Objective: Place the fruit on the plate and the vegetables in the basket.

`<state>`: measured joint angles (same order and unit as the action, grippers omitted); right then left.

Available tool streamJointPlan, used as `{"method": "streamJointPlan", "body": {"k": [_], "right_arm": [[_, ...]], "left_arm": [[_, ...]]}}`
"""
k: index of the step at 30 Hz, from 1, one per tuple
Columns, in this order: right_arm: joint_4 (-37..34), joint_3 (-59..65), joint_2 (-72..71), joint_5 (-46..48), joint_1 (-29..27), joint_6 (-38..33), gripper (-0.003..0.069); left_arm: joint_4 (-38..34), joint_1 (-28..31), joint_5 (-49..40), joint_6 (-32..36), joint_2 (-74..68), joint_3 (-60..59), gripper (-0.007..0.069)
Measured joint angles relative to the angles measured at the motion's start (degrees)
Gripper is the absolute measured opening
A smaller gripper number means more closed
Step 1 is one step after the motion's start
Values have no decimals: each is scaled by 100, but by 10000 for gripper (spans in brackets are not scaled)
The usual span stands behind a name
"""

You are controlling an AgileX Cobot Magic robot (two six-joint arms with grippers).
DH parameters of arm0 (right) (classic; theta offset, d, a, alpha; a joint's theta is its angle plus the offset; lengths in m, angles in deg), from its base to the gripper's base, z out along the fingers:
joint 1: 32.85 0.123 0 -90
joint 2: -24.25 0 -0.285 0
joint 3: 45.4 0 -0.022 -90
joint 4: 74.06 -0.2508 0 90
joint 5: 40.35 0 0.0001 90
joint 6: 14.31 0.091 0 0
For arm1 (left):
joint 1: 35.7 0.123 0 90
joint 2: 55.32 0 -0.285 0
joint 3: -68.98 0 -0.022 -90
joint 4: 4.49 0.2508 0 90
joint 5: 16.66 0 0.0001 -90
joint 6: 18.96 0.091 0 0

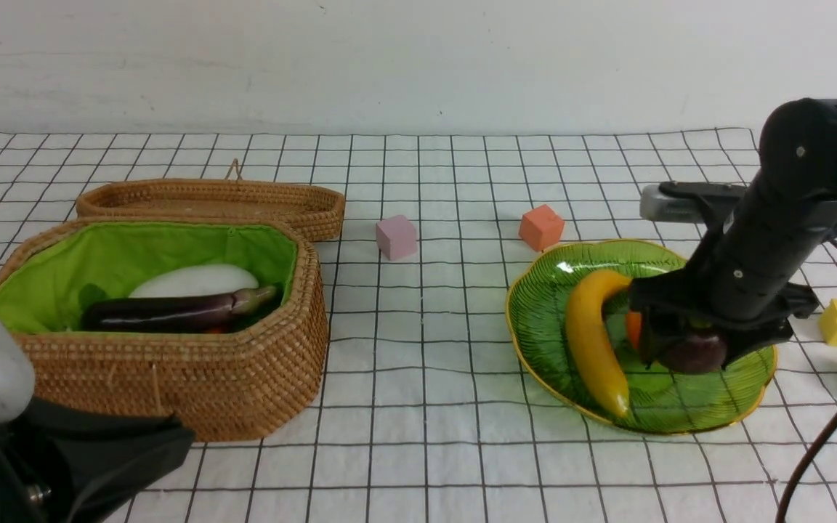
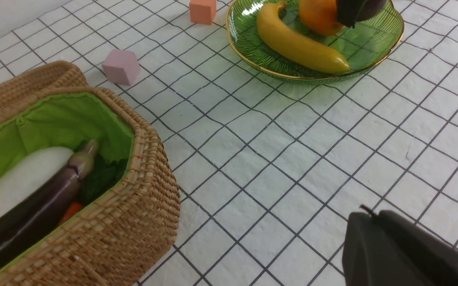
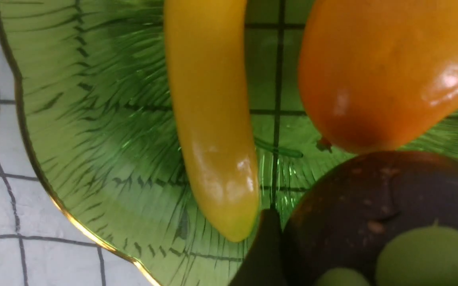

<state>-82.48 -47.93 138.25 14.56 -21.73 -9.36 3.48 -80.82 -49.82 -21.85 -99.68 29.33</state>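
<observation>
We see our right pincer (image 1: 687, 352) spread wide around the mangosteen (image 1: 696, 351) over the plate (image 1: 542, 319) by the table's right edge, beside banana (image 1: 593, 341) and mango (image 1: 633, 328), our left pincer (image 2: 408, 250) closed, empty

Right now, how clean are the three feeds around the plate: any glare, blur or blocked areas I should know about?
Front view: evenly lit and sharp, a glint on the plate, the right arm hiding much of the mangosteen. Left wrist view: sharp, the plate cropped at the frame's edge. Right wrist view: very close, soft, bright highlights on the banana and mango.
</observation>
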Motion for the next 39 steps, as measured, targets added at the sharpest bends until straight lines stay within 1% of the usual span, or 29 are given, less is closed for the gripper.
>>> {"method": "streamJointPlan", "body": {"k": [2, 5, 7, 11, 13, 14, 16, 17, 20, 21, 23, 25, 27, 30, 33, 35, 36, 39], "right_arm": [[5, 0, -6, 0, 0, 0, 676], [6, 0, -44, 0, 0, 16, 680], [17, 6, -137, -6, 0, 60, 673], [178, 6, -663, 105, 0, 125, 623], [328, 6, -1053, 327, 0, 133, 573], [344, 6, -1092, 387, 0, 133, 561], [565, 46, -1732, 801, 0, 133, 470], [623, 89, -1940, 928, 0, 133, 437], [778, 380, -2679, 1114, 0, 133, 316], [784, 577, -3052, 1176, 0, 133, 263], [762, 947, -3643, 1214, 0, 180, 190], [664, 1439, -4406, 1231, 0, 289, 125], [541, 1929, -5042, 1231, 0, 393, 83], [404, 2649, -5951, 1197, 0, 505, 50], [367, 3488, -6988, 1025, 0, 642, 44], [367, 3679, -7329, 941, 0, 696, 45], [367, 4041, -7863, 757, 0, 855, 45], [381, 4688, -8743, 251, 0, 1245, 45]], "left_arm": [[-4, 0, 0, 0, 0, 0, 11], [-4, 0, 0, 0, 0, 0, 15], [-4, 0, 0, -43, 0, 0, 16], [-4, 0, 0, -322, 0, 0, 19], [-4, 0, 24, -531, 10, 0, 19], [-4, 0, 32, -547, 10, 0, 19], [13, 0, 265, -676, 206, -22, 9], [18, 0, 413, -702, 357, -70, -3], [30, 0, 851, -768, 978, -358, -13], [30, 0, 1000, -812, 1241, -523, -13], [30, 0, 1233, -902, 1710, -916, -13], [25, 0, 1434, -1032, 2230, -1319, -13], [25, 0, 1618, -1174, 2558, -1633, -13], [25, 0, 1793, -1402, 2983, -1960, -13], [53, 0, 1886, -1608, 3250, -2193, -13], [59, 0, 1902, -1637, 3268, -2234, -13], [59, 0, 1902, -1648, 3271, -2270, -13], [59, 0, 1772, -1660, 3295, -2289, -13]]}}
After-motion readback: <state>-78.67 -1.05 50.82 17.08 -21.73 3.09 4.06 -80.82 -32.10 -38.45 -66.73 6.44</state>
